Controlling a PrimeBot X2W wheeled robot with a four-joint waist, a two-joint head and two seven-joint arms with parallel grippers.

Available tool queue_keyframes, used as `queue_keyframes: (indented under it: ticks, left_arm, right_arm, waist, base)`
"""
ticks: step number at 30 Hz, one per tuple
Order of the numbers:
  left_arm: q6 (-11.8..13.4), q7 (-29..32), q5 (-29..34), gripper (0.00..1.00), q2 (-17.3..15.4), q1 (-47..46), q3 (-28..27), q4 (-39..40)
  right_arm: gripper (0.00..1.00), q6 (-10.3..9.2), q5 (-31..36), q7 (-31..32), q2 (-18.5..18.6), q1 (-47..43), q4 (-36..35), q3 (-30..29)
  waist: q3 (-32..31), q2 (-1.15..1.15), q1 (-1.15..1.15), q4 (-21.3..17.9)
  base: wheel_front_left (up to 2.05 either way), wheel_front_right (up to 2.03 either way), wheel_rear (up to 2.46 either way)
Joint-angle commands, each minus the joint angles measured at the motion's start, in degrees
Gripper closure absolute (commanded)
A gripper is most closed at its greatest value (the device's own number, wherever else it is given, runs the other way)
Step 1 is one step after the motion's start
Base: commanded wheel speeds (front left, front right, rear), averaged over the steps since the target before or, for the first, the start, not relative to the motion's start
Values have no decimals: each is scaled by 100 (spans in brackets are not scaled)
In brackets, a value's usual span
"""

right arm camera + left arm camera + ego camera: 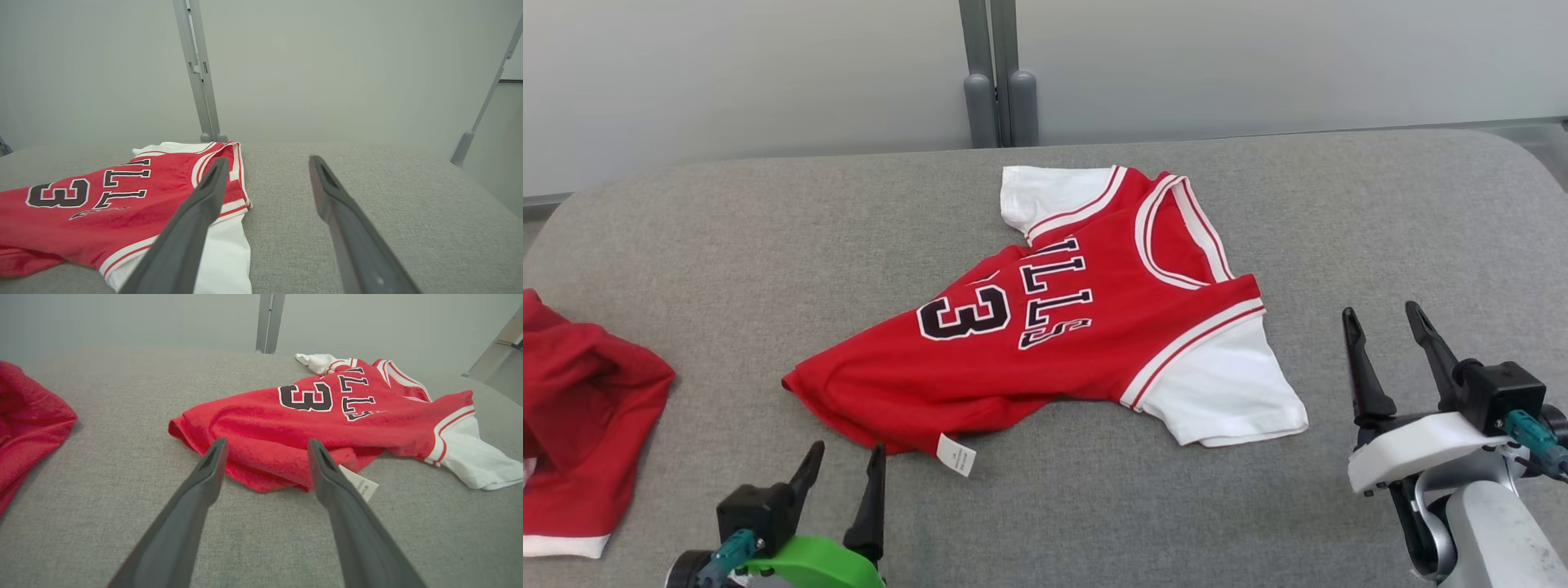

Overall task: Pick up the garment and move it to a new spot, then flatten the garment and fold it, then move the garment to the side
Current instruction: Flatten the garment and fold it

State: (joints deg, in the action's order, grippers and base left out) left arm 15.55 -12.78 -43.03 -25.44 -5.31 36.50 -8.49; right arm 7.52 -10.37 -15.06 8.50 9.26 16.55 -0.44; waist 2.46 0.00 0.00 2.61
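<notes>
Left claw (847,454) low at the near edge of the table, fingers spread wide, holding nothing. Its tips pointed at the near hem of the jersey (1013,367). In the left wrist view the claw (266,444) framed that hem, with the tips just short of the cloth or just over it; contact could not be judged. A small white tag (956,455) stuck out from the hem just beside the right-hand finger (327,473).

Right claw (1381,313) off to the right, also spread and empty, well apart from the cloth. In its own wrist view the claw (268,160) opened over bare grey fabric, with the jersey (102,220) to its left.

Jersey lay about mid-table, rumpled and skewed, collar toward the far right, red body with a black "3" and lettering facing up. One white sleeve (1225,400) spread flat toward the right claw; the other (1049,192) bunched at the far side.

A second red garment (580,408) sat heaped at the left edge of the grey table (727,245). A grey post (1001,82) stood behind the table against a pale wall.
</notes>
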Motion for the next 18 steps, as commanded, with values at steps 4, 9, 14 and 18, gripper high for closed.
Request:
queue_keyframes:
  ticks: [4,9,14,18]
  left_arm:
    - [-216,92,136,0,229,-210,321,-410]
    - [-274,154,133,0,582,-442,473,-1111]
    - [-398,136,144,0,817,-735,545,-1828]
    - [-415,-39,98,0,994,-931,401,-2259]
  right_arm:
    - [0,-6,-8,-16,92,129,42,43]
    - [0,-6,-38,-16,99,215,73,106]
    - [0,-6,-40,-16,104,301,110,179]
    - [0,-6,-58,-16,130,309,116,158]
  waist:
    - [51,0,0,-92]
    - [127,0,0,-239]
    - [224,0,0,-421]
    - [269,0,0,-532]
  base:
    - [0,0,0]
    - [0,0,0]
    - [0,0,0]
    - [0,0,0]
